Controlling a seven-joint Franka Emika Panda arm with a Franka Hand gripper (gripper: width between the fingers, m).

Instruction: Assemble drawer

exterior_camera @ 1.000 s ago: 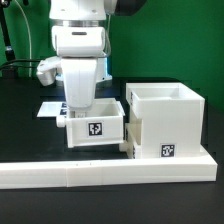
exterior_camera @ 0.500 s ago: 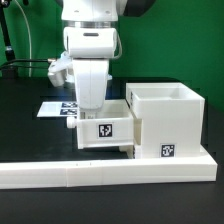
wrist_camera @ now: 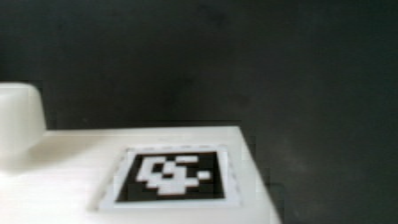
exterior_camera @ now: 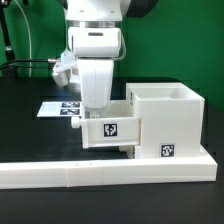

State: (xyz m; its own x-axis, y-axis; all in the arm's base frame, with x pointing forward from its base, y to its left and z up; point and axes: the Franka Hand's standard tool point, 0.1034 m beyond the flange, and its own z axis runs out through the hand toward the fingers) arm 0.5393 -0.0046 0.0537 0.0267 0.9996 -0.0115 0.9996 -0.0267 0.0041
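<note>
Tray is being carried by the gripper, whose fingers are reaching down into its open top and are hidden there; whether they are clamping a wall cannot be told from either view. It is being held against the side of the housing, on the exterior view's left, with the housing standing just behind the border wall. In the wrist view a tagged white face of the tray is being seen close up and blurred. The tray is being judged light, stiff and hollow, its smooth plastic likely slippery, so a thin upright wall is being favoured as the place to pinch. The marker board is lying flat behind the arm.
</note>
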